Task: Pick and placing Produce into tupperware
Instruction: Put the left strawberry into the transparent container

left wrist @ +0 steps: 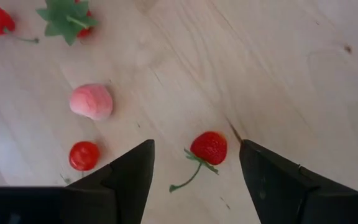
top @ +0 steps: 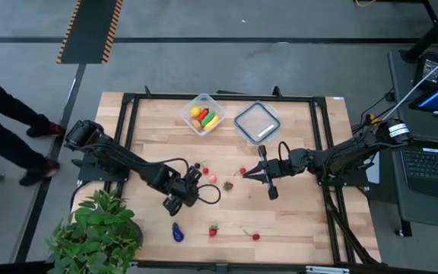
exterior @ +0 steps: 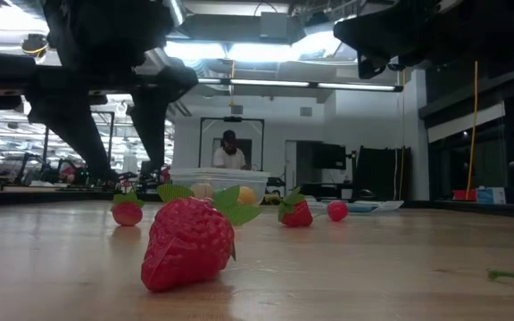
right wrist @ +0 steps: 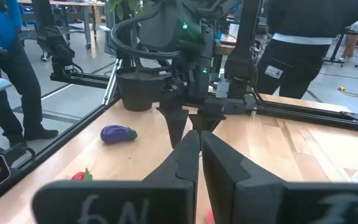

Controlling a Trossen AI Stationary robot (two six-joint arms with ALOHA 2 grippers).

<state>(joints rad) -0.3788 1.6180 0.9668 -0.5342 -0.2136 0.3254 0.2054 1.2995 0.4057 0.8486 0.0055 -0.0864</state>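
A: The left end effector (left wrist: 194, 163) hangs open, its fingers either side of a small red strawberry (left wrist: 209, 147) on the worktop (left wrist: 278, 68). I'd centre on the fruit, not the stem, before closing.

B: The high view shows the tupperware (top: 203, 113), far off and part filled, and the right end effector (top: 245, 176) clenched, empty, mid-worktop.

a light wooden table (top: 295, 221) stands on a grey floor (top: 226, 68). a strip with black and orange stripes (top: 90, 30) lies on the floor. a green plant (top: 97, 232) sits at one table corner. a laptop (top: 432, 164) rests on a side desk. long ceiling lights (exterior: 302, 85) shine in the big room.
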